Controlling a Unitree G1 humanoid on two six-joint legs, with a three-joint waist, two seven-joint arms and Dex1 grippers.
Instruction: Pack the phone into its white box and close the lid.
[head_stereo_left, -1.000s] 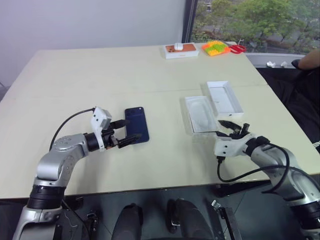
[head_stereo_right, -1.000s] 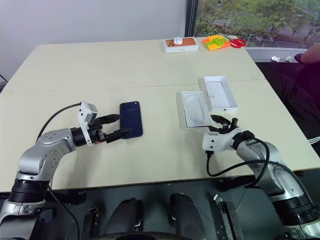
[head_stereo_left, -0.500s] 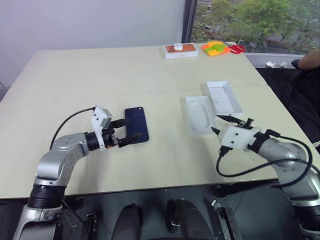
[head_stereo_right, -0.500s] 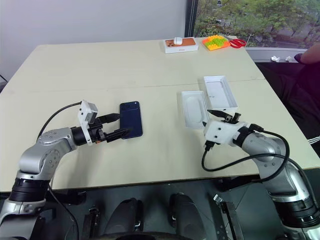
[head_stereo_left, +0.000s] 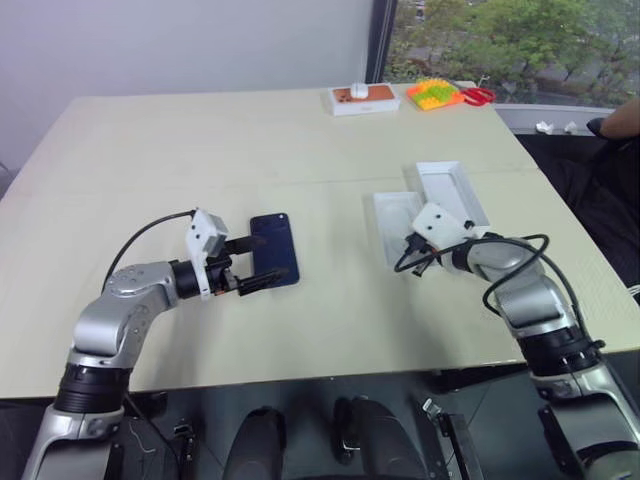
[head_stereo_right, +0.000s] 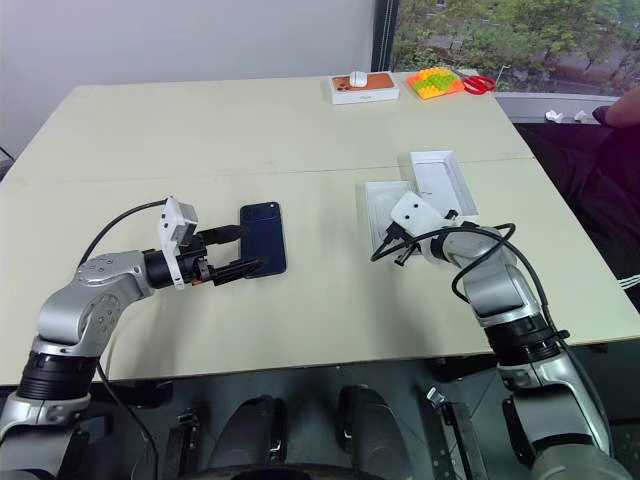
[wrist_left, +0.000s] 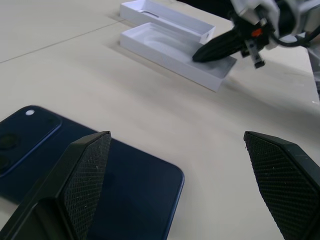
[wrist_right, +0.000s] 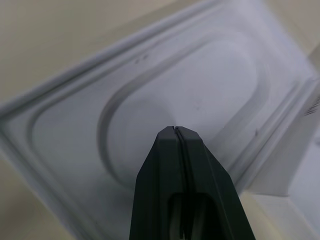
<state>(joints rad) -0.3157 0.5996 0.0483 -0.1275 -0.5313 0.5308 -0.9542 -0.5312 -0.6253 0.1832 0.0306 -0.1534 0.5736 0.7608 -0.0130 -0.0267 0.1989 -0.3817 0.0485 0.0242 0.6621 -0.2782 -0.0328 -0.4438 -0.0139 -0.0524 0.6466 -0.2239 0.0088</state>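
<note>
The right gripper (wrist_right: 174, 131) has its jaws clenched on nothing, tips over the recessed white insert (head_stereo_left: 392, 222) beside the white box (head_stereo_left: 452, 192). The left gripper (wrist_left: 180, 150) has its jaws spread wide, astride the near end of the phone (head_stereo_left: 273, 249), which lies flat on the surface (head_stereo_left: 200, 140).

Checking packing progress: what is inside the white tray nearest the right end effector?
The tray holds only its moulded rounded recess. The shut right end effector points into it. The phone lies apart on the table. The tray's near end is covered by the wrist.
</note>
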